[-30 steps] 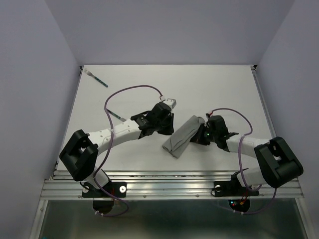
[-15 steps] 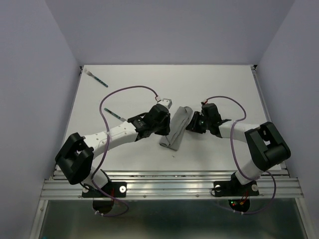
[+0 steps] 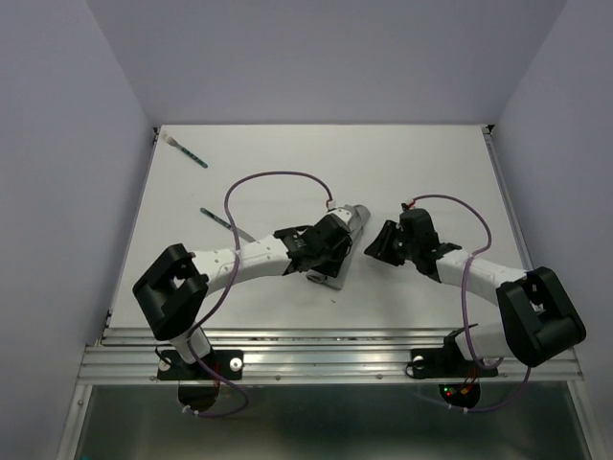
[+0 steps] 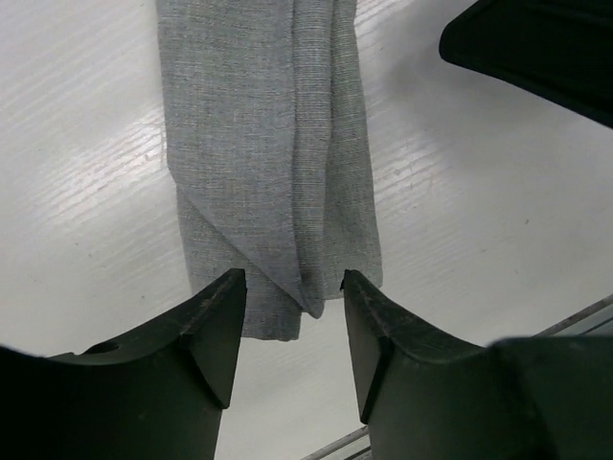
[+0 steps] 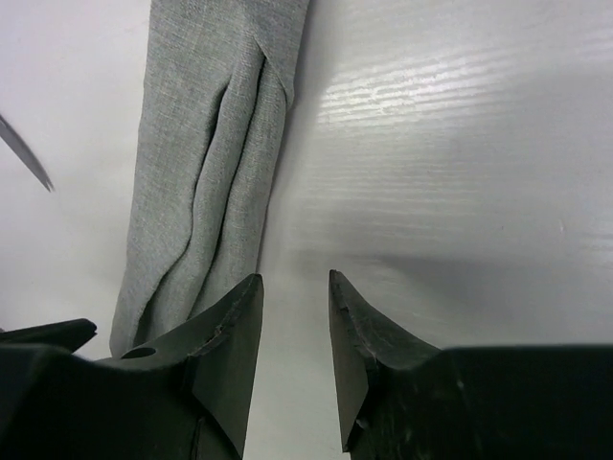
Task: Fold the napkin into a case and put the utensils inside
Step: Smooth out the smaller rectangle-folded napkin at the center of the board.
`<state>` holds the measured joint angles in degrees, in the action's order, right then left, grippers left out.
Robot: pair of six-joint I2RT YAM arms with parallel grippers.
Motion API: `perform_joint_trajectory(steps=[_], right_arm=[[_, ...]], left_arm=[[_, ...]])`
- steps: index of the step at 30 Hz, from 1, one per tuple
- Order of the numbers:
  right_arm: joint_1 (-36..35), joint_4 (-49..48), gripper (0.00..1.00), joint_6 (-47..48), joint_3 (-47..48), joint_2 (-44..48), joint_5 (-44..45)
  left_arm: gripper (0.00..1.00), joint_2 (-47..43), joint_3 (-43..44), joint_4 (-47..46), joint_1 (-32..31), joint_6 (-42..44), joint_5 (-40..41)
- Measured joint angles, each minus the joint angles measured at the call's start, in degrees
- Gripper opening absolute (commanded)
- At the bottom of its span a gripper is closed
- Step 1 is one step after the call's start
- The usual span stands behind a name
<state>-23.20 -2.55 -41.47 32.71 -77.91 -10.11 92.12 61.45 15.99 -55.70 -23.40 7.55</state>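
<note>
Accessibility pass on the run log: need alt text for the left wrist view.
A folded grey napkin lies as a narrow layered strip on the white table, running away from the camera. The left claw is open, its two dark fingers over the strip's near end. A dark shape, cut off, fills the top right corner.

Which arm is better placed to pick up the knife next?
Left. The knife lies beside the left arm; the case lies between the knife and the right tool.

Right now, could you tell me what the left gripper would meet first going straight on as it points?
The folded napkin: its near end sits between the open fingers of the left gripper; height above it unclear.
</note>
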Motion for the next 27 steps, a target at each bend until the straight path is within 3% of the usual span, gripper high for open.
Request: perform_joint_trajectory(steps=[9,23,24,27], right_arm=[[0.00,0.74,0.41,-0.98,-2.91,0.74,-0.39],[0.00,0.63,0.41,-1.01,-2.91,1.07,-1.38],[0.00,0.61,0.41,-1.01,-2.91,1.07,-1.51],[0.00,0.22,0.41,-1.31,-2.93,1.07,-2.62]], left_arm=[[0.58,5.51,5.38,3.21,-4.90,3.61,6.45],[0.43,11.34,7.58,7.02,-7.85,6.40,13.16],[0.42,11.43,7.72,7.06,-7.91,6.45,13.49],[0.24,11.80,8.13,7.19,-7.98,6.82,14.23]])
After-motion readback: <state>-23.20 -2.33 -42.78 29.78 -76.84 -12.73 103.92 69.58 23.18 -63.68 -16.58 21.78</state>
